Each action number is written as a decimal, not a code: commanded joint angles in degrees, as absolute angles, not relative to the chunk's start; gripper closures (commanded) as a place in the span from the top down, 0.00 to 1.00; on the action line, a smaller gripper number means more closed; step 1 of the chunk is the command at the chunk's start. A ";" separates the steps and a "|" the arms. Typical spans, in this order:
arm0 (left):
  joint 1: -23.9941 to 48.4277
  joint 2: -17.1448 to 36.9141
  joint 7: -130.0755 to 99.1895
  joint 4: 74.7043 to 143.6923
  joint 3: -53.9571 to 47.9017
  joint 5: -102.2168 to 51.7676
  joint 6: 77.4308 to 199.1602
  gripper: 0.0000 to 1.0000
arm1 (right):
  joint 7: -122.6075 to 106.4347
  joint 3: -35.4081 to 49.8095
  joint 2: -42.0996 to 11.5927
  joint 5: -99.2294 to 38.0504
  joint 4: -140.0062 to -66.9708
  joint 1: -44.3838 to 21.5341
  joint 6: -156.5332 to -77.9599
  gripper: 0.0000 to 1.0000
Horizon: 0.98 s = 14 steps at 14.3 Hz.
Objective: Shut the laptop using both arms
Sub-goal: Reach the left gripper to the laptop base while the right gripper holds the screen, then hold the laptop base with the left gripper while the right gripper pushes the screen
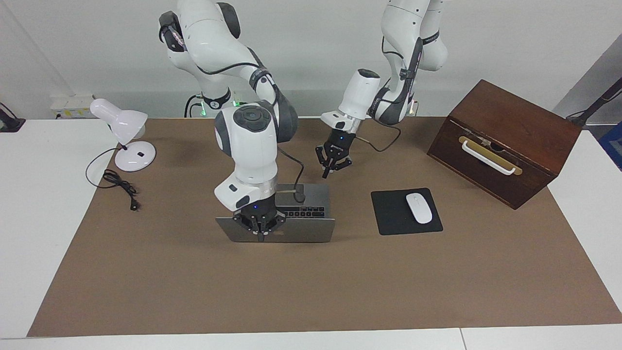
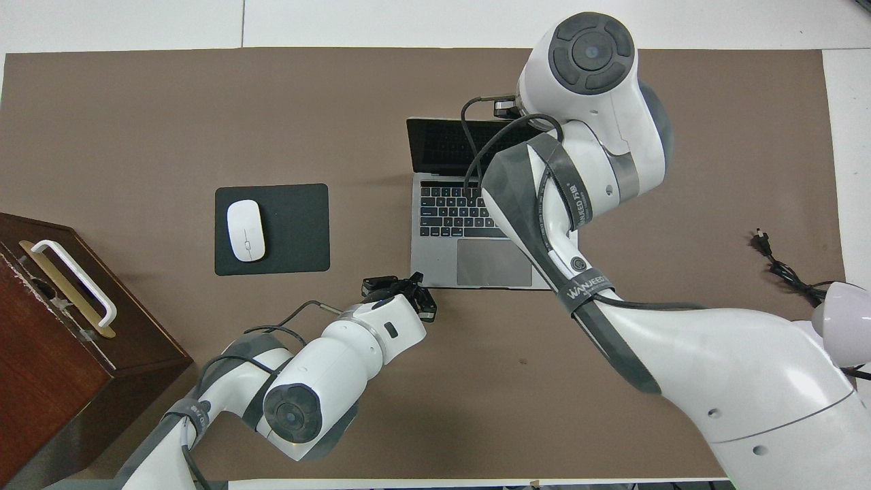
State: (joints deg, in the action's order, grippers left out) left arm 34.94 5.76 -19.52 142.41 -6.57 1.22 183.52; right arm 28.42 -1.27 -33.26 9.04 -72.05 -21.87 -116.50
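With fingertips pinched shut and empty, the right gripper [image 1: 262,236] pressed the outer face of the slim silver-grey laptop's [image 1: 311,194] lid mid-table, so the shut, empty left gripper [image 1: 331,169] ought to steady the base.

Laptop [image 1: 291,228] at mid-table, arms over it

Mouse [image 1: 418,207] on its pad [image 1: 388,214] beside the laptop toward the left arm's end, wooden box [image 1: 505,141] nearer the robots past it; lamp [image 1: 127,141] and cord [image 1: 119,184] at the right arm's end
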 commanded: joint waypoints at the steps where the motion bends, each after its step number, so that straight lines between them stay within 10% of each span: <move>1: 35.86 11.85 -17.67 140.02 -5.45 2.29 188.68 0.00 | 29.88 -0.79 -32.08 9.67 -73.83 -21.27 -114.79 0.00; 14: 35.86 15.38 -11.16 139.92 -5.01 2.29 190.90 0.00 | 29.45 -0.09 -30.68 9.76 -70.85 -21.45 -104.96 0.00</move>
